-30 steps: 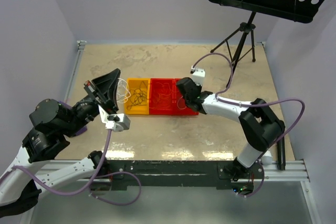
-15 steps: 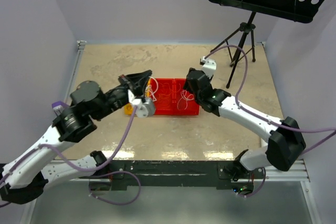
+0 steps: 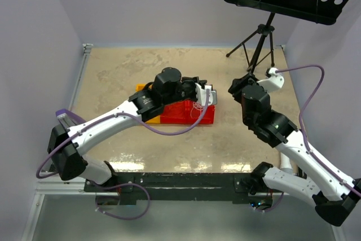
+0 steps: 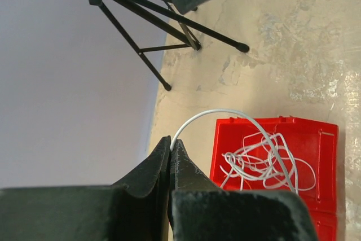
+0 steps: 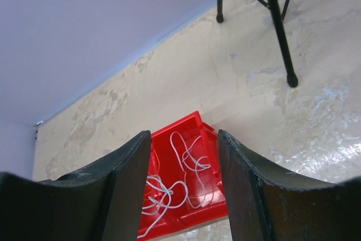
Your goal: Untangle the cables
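My left gripper (image 3: 193, 87) hangs over the red bin (image 3: 189, 112). In the left wrist view it (image 4: 171, 139) is shut on a thin white cable (image 4: 225, 112), which arcs up from the tips and down into the red bin (image 4: 321, 156). A loose tangle of white cables (image 4: 256, 159) lies in that bin. My right gripper (image 3: 236, 87) is to the right of the bin, open and empty. Between its jaws (image 5: 184, 134) I see the red bin (image 5: 194, 204) with white cables (image 5: 189, 156) inside. The black cables are hidden.
A yellow bin (image 3: 143, 90) adjoins the red bin on the left, mostly covered by my left arm. A black tripod stand (image 3: 256, 43) is at the back right, its feet showing in the right wrist view (image 5: 291, 80). Purple arm cables loop beside both arms.
My left arm has swung right from the table's left side to above the red bin, carrying the white cable. My right gripper has pulled back from the red bin to the right.
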You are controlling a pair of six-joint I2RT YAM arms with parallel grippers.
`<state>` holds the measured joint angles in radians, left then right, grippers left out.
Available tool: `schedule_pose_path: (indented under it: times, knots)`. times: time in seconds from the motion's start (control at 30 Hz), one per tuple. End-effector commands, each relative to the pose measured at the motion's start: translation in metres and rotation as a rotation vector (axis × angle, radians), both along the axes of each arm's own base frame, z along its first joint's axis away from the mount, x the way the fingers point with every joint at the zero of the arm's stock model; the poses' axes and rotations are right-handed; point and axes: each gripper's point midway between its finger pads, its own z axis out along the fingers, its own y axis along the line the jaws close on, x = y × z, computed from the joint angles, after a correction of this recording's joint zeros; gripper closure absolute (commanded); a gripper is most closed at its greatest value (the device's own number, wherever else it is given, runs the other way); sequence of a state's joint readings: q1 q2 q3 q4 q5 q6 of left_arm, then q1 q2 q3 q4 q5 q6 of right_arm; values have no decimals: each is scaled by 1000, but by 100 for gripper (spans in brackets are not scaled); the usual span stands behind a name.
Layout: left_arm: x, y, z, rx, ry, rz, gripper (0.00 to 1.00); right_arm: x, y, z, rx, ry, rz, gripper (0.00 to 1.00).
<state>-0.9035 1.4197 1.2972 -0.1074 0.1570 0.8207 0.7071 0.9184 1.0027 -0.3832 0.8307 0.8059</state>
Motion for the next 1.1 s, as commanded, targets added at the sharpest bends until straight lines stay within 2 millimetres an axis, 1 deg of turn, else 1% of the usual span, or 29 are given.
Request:
schedule_pose_path:
  times: [0.0,0.17,0.23,0.3,0.43,0.5,0.6,0.63,0.67,0.7,0.73,0.8,0.83,0.93,1.07]
  knots:
    - [9,-22,18,-109,-48,-38,100,-10,-23,8,-16,-10,-75,44]
    - [24,-44,-25,-45,-16,-53,100,-14,-27,12,-23,-19,-78,44]
    - [30,-54,-50,-1,9,-66,100,-14,-28,12,-27,-20,-80,44]
    - [37,-57,-73,39,29,-52,100,-15,-30,13,-29,-22,-87,43]
    - [48,-53,-118,117,92,-29,100,-16,-32,17,-26,-32,-83,43]
    - [57,-49,-135,138,83,7,100,-17,-33,19,-33,-36,-85,42]
    - [82,-43,-162,196,76,132,100,-17,-35,24,-42,-42,-88,42]
    - [91,-42,-171,222,97,171,100,-16,-35,26,-43,-43,-91,42]
    - [103,-35,-176,246,110,245,100,-16,-35,25,-45,-41,-89,42]
    - [111,-33,-183,263,142,276,100,-15,-34,26,-44,-42,-88,42]
    - [113,-28,-195,301,183,293,100,-15,-34,26,-42,-45,-88,42]
    - [119,-26,-200,308,212,324,100,-14,-32,23,-42,-38,-82,42]
    - [118,-26,-202,315,223,324,100,-14,-31,20,-45,-32,-78,42]
    - [120,-21,-206,318,252,354,100,-13,-28,18,-42,-26,-70,42]
    - [132,-10,-207,289,336,419,100,-15,-30,19,-40,-29,-69,42]
